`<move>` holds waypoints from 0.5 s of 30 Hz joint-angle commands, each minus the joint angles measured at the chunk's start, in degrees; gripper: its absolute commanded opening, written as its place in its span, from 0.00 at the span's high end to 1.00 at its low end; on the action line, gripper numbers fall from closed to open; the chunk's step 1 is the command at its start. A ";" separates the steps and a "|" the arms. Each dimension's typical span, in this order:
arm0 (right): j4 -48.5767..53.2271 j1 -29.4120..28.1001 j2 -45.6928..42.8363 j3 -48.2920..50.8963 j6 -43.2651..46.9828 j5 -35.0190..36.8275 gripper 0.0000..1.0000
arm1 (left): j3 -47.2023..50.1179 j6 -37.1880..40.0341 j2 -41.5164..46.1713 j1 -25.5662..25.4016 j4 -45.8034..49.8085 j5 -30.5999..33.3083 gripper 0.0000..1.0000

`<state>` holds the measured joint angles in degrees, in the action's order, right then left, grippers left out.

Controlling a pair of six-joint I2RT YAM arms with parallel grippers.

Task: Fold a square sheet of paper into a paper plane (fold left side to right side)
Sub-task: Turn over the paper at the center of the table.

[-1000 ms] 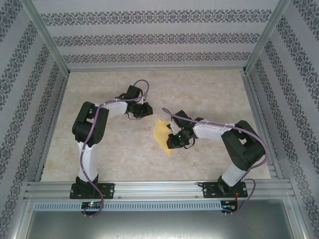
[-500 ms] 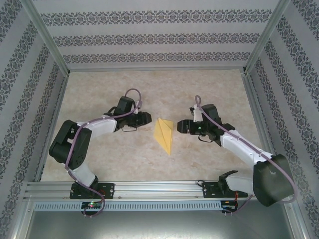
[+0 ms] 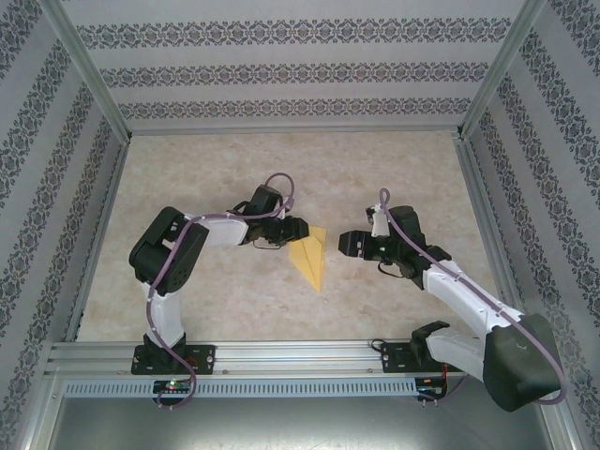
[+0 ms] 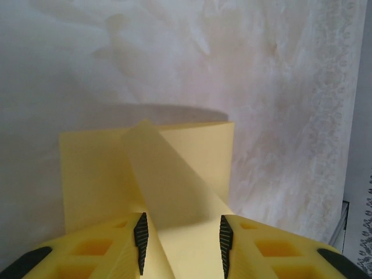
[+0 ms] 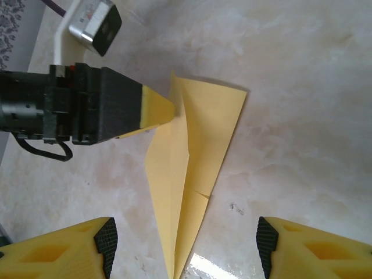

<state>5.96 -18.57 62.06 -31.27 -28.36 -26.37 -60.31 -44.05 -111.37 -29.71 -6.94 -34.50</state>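
Note:
The paper plane [image 3: 310, 253] is a slim yellow dart lying flat on the marble table, its point toward the near edge. My left gripper [image 3: 298, 228] is at its wide upper-left end. In the left wrist view the jaws [image 4: 183, 241] stand open astride the paper [image 4: 174, 174], with a raised flap running between the pads and touching neither. My right gripper [image 3: 345, 242] hovers open just right of the plane, clear of it. From the right wrist the plane [image 5: 192, 151] lies ahead of my wide-open gripper [image 5: 186, 244], and a left fingertip [image 5: 156, 108] overlaps its top edge.
The marble tabletop [image 3: 216, 291] is boxed in by an aluminium frame, with a rail [image 3: 300, 356] along the near edge and patterned walls on three sides. The left arm's wrist camera [image 5: 93, 23] sits above its black gripper body.
My right gripper let go of the paper, opened and drew back to the right. My left gripper opened partway and moved right onto the plane's upper-left end.

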 commanded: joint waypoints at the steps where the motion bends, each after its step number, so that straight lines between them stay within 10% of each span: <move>1: 1.43 1.27 -2.11 1.39 0.42 -0.71 0.33 | -2.62 -0.65 -2.10 -0.83 -0.48 -1.42 0.59; 15: -3.30 6.53 -4.64 5.13 -3.49 -11.72 0.16 | -6.57 -1.26 -3.33 -1.05 -4.64 -4.37 0.77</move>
<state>6.37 -12.71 57.47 -27.09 -29.80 -32.42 -65.49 -45.50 -115.13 -30.02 -8.43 -37.52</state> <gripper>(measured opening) 0.823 0.247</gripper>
